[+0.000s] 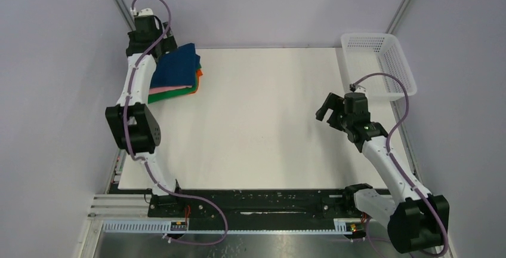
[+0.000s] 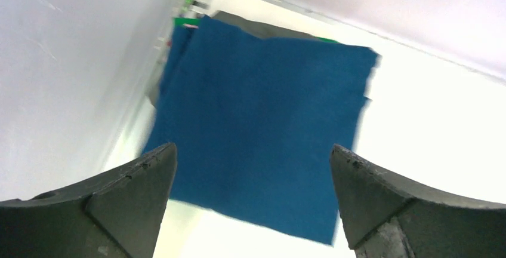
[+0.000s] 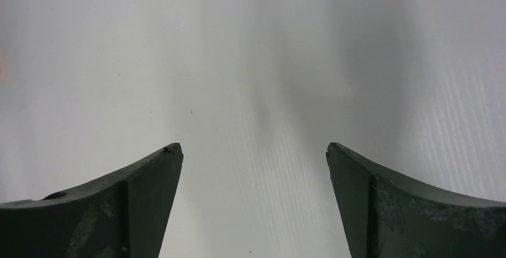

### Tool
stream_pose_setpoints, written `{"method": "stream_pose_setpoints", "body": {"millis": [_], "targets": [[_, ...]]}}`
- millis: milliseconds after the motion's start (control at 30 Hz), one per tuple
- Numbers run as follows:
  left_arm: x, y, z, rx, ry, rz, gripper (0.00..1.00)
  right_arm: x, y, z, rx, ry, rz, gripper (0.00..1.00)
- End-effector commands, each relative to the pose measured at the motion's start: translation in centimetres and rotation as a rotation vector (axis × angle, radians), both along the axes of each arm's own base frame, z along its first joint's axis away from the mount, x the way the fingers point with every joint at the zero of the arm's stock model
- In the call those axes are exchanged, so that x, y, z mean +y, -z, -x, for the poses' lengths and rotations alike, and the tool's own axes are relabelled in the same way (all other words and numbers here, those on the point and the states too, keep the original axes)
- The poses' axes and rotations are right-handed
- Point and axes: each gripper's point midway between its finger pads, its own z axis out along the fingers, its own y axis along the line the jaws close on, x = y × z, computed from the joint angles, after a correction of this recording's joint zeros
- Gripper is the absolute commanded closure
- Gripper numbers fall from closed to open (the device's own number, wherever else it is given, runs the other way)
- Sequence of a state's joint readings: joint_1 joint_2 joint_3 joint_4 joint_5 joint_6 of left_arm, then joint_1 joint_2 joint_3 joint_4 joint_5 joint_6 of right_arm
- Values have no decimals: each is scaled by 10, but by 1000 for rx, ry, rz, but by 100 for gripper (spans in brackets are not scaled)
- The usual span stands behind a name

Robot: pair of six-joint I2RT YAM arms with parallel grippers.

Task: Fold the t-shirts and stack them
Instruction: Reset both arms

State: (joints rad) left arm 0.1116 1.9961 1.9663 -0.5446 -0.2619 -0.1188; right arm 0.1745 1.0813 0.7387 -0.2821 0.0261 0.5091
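Note:
A stack of folded t-shirts (image 1: 178, 73) lies at the table's far left corner. The dark blue one (image 1: 179, 65) is on top, with pink, green and orange edges showing beneath. In the left wrist view the blue tee (image 2: 262, 126) fills the middle, with grey and green edges at its far side. Its chest print is not visible. My left gripper (image 1: 160, 38) is open and empty, held above the stack's far left side; it also shows in the left wrist view (image 2: 253, 159). My right gripper (image 1: 332, 110) is open and empty over bare table at the right, as its wrist view (image 3: 253, 150) shows.
A white plastic mesh basket (image 1: 377, 64) stands at the far right corner, empty as far as I can see. The white table (image 1: 256, 126) is enclosed by grey walls on the left, back and right. The black arm-base rail (image 1: 256, 201) runs along the near edge.

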Motion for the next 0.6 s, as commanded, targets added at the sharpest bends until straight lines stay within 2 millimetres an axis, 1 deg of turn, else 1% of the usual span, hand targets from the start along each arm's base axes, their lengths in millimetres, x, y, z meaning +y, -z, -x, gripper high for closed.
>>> {"method": "stream_pose_setpoints", "body": {"millis": [0, 33, 100, 133, 233, 300, 367, 400, 433, 467, 500, 533, 567], "targets": [[-68, -94, 28, -342, 181, 305, 1, -19, -5, 17, -66, 95, 23, 0], [-81, -100, 41, -373, 200, 357, 1, -22, -9, 21, -98, 111, 18, 1], [-108, -90, 71, -392, 214, 449, 1, -28, -9, 30, -131, 147, 7, 1], [-126, -63, 92, -361, 230, 483, 1, -30, -7, 34, -144, 161, 5, 1], [-172, -33, 149, -391, 302, 479, 1, -37, -6, 49, -192, 172, 16, 0], [-195, 2, 188, -340, 338, 453, 1, -42, -5, 57, -225, 180, 25, 1], [-207, 35, 223, -284, 352, 456, 1, -48, 3, 66, -243, 201, 35, 1], [-209, 44, 239, -283, 361, 470, 1, -51, 5, 68, -255, 214, 42, 0], [-211, 61, 252, -262, 367, 482, 1, -55, 7, 70, -268, 234, 50, 1], [-210, 74, 262, -252, 371, 487, 1, -59, 8, 71, -278, 256, 60, 0], [-205, 82, 268, -254, 354, 487, 1, -63, 9, 72, -288, 274, 68, 1], [-196, 86, 271, -267, 304, 482, 1, -68, 10, 73, -298, 296, 81, 1], [-193, 85, 274, -279, 293, 481, 1, -70, 11, 73, -304, 306, 82, 0]]}}
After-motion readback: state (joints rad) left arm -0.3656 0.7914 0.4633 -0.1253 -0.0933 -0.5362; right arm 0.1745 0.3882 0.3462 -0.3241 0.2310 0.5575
